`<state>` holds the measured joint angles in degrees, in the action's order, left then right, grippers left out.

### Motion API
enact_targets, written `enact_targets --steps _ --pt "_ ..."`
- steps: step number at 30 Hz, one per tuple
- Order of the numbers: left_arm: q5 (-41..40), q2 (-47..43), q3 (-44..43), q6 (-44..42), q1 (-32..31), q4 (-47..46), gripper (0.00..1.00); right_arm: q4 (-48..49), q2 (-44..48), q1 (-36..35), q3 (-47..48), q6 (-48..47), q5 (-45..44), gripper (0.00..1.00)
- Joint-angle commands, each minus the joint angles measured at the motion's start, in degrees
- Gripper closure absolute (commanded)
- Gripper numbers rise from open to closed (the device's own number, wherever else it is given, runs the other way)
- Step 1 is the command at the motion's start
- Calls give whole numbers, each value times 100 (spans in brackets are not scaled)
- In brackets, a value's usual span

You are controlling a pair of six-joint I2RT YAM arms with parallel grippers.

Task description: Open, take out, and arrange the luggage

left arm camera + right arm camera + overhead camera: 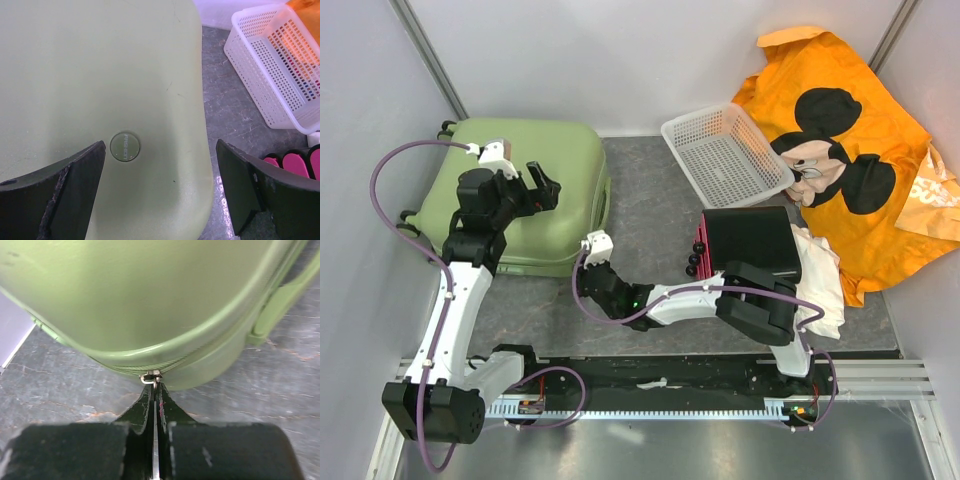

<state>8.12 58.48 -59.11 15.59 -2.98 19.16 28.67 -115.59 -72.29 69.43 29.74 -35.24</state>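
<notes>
Right gripper: pinched tight on the zipper pull at the near right corner of the pale green suitcase.
Left gripper: spread wide above the suitcase lid, beside its round badge.
Suitcase: lying flat, lid down.
White mesh basket: right of the suitcase, apart.
Black drawer box: right of the suitcase, apart.

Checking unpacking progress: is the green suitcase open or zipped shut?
Shut. The luggage lies flat with its lid down and no gap showing in any view. The right gripper pinches the zipper pull at its closed edge.
</notes>
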Motion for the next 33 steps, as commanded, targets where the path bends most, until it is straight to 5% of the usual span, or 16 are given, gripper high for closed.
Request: enact_targets --steps 1,22,33 --pt "137 23 22 93 26 -246 2 -80 555 250 -395 -56 -703 100" --pt "374 278 23 198 26 -237 2 -1082 1364 1648 -738 -934 861 100" --pt "445 357 23 233 17 -237 2 -1653 793 2430 0 -1365 1809 100"
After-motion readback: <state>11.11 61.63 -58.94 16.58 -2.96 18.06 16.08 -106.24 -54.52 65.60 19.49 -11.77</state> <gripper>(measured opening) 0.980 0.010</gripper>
